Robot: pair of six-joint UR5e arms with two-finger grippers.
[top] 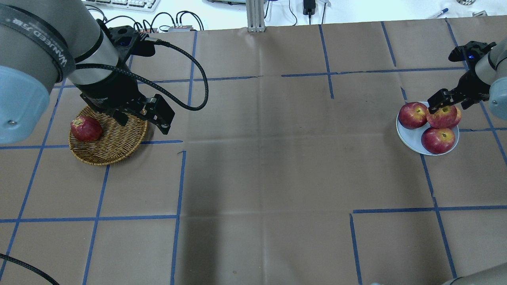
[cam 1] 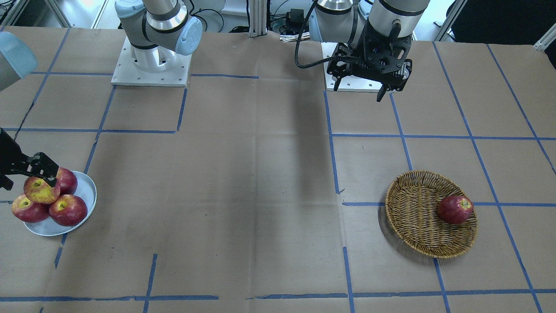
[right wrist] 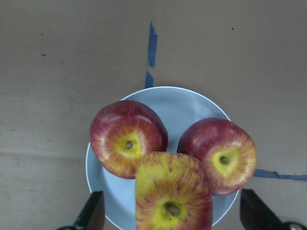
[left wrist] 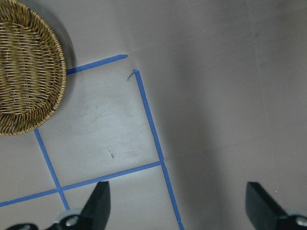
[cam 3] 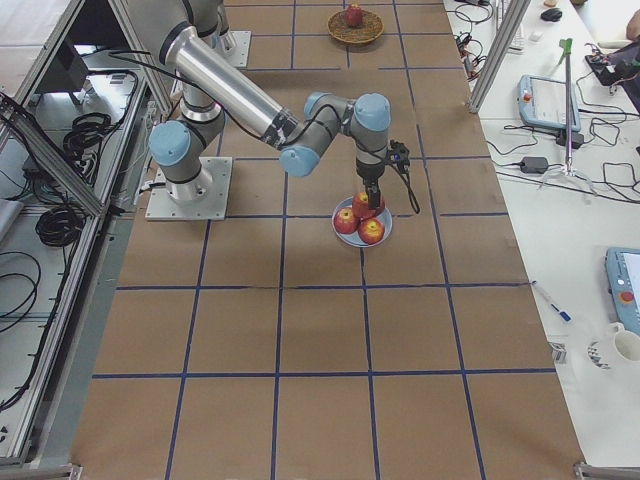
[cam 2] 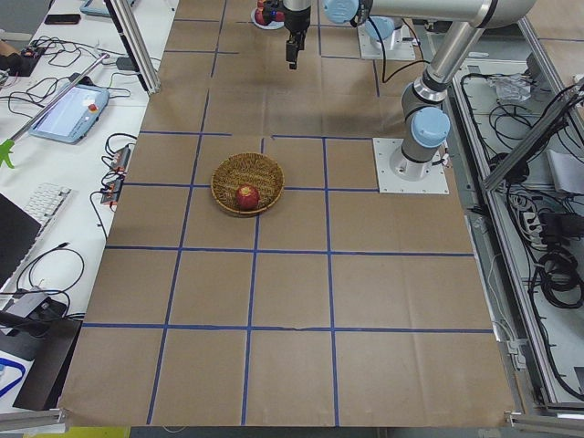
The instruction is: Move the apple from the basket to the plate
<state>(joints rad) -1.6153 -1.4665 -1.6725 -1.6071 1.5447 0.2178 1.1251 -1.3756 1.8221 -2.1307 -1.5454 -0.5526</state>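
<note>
The pale red apple with yellow-orange patches point(right wrist: 172, 196) sits on top of the dark red apples on the grey-white plate point(right wrist: 177, 103), also seen from the front point(cam 1: 41, 190). My right gripper point(right wrist: 172, 213) is open above it, with a gap between each finger and the apple. In the overhead view this gripper point(top: 443, 103) hangs over the plate point(top: 412, 138). The wicker basket point(top: 115, 146) holds one dark red apple point(top: 86, 129). My left gripper point(left wrist: 177, 206) is open and empty, raised high beside the basket point(left wrist: 29, 67).
Three dark red apples point(cam 1: 68, 210) lie on the plate point(cam 1: 89, 191) under and beside the pale one. Blue tape lines point(cam 1: 332, 165) cross the brown paper table. The arm bases point(cam 1: 150, 65) stand at the robot's edge.
</note>
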